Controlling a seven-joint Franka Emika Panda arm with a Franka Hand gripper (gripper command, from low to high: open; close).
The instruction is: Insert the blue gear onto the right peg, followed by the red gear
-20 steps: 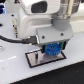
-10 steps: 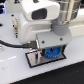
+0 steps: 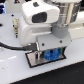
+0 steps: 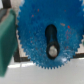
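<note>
White tabletop (image 3: 15, 70) fills the scene around your work area, with a dark cable (image 3: 10, 46) running across it from the exterior view's left.

Locate the blue gear (image 3: 50, 55) first. In the exterior view it sits low over the pale, dark-edged base plate (image 3: 62, 58), directly beneath the arm's wrist, and only part of its toothed rim shows. In the wrist view the blue gear (image 4: 47, 35) fills most of the picture: you see its toothed rim all round the lower edge, and a dark peg standing up through its centre hole, with a pale grey round tip. You cannot tell from either view whether the gear is seated or held just above the plate.

Check the gripper (image 3: 44, 51) next. Its fingers reach down beside the gear, but the fingertips are too blurred to judge, so you cannot tell how far the jaws are apart or whether they grasp the gear.

One of the gripper's green finger pads is just beside the gear's rim in the wrist view.

The red gear is not visible in either view.
</note>
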